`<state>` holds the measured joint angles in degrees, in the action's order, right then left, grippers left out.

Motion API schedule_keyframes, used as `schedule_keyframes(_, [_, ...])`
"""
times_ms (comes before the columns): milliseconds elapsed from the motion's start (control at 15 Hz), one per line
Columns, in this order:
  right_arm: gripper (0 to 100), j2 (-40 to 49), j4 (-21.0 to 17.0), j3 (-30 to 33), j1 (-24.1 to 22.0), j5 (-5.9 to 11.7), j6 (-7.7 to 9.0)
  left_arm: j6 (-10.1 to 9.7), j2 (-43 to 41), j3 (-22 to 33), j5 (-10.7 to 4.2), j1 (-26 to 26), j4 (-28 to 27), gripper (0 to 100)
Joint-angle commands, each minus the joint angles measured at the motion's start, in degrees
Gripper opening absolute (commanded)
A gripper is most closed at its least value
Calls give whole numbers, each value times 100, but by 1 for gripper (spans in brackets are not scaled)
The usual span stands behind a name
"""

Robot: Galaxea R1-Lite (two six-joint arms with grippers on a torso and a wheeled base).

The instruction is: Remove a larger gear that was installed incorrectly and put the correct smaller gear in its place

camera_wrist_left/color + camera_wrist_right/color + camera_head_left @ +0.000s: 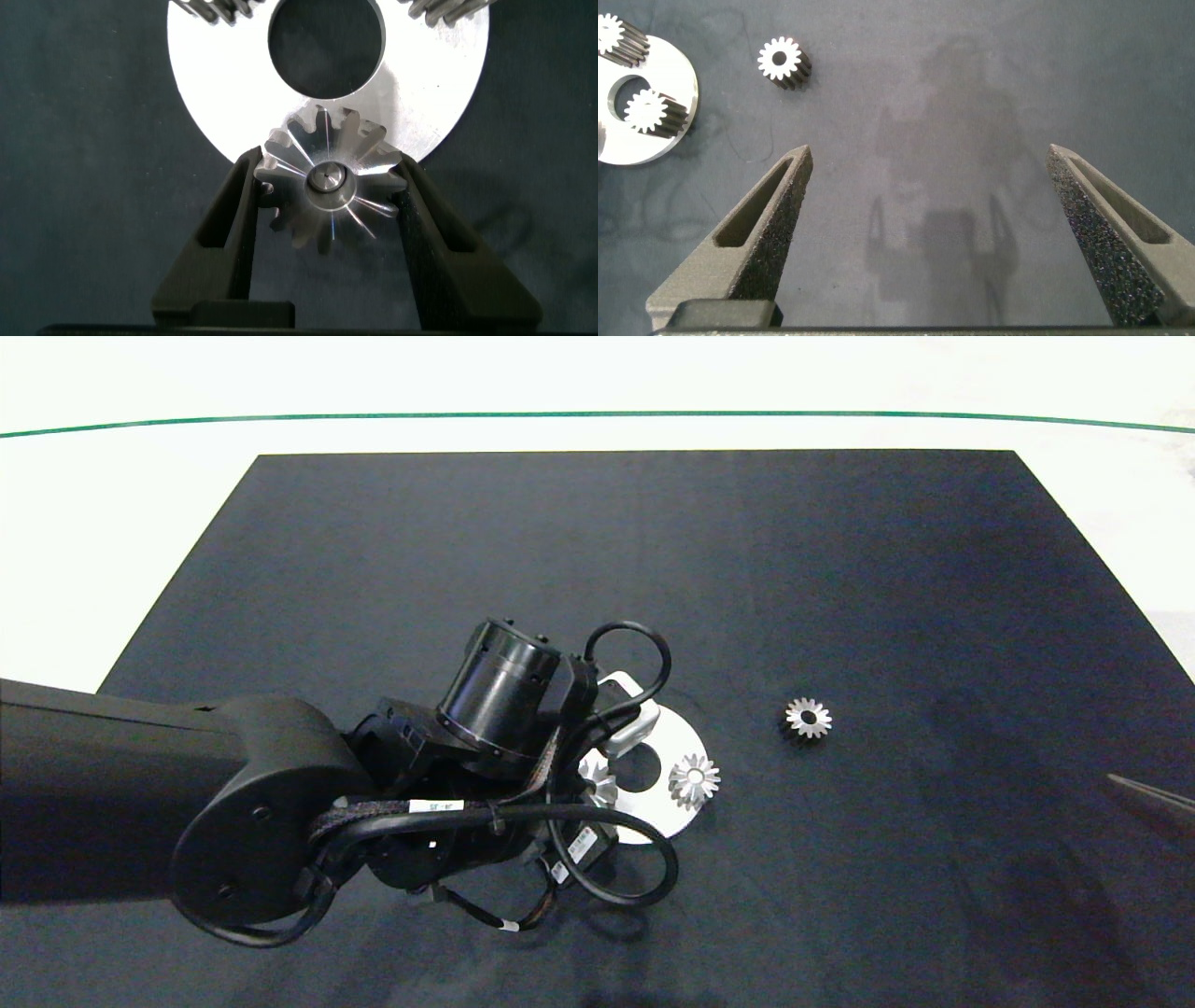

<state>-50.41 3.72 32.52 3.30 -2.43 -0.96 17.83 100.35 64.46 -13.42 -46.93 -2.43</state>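
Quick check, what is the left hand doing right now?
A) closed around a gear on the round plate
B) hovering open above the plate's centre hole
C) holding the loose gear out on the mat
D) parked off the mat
A: in the left wrist view the left hand has its fingers pressed on both sides of the larger gear, which sits on a pin at the edge of the round plate.

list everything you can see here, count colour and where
larger gear: 1, silver, on the disc's left edge, between the left gripper's fingers
other gears on the disc: 2 seen, silver
smaller gear: 1, silver, loose on the mat, right of the disc
disc: 1, silver, round centre hole, mid-mat
mat: 1, black, on the white table
left gripper: dark, closed around the larger gear
right gripper: dark, open, over bare mat at right
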Motion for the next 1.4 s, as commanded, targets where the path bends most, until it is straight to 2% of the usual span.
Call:
schedule_keyframes(67, [100, 5, 6, 0, 4, 5, 0, 9, -130, 5, -20, 9, -12, 28])
schedule_keyframes(133, [100, 5, 6, 0, 4, 5, 0, 9, -200, 5, -82, 18, -12, 28])
schedule_keyframes(333, [100, 66, 6, 0, 4, 5, 0, 9, -464, 5, -82, 62, -39, 28])
schedule_keyframes(533, [100, 137, -11, 0, 4, 23, 8, 9, -719, 14, -143, 246, -56, 28])
schedule_keyframes(733, [100, 198, -38, 8, -5, 32, 26, 9, -1035, 14, -143, 721, -337, 28])
schedule_keyframes(933, [100, 198, -55, 0, -5, 32, 26, -26, -1167, -233, -134, 1406, -592, 28])
schedule_keyframes(1067, [100, 198, -55, 0, -5, 40, 26, -8, -1167, -523, -64, 1758, -592, 28])
schedule_keyframes(1200, [100, 180, -55, 0, -5, 40, 26, 1, -1150, -777, 217, 1969, -566, 28])
schedule_keyframes(1400, [100, 180, -55, 0, -14, 40, 26, -17, -1114, -883, 270, 1969, -540, 28])
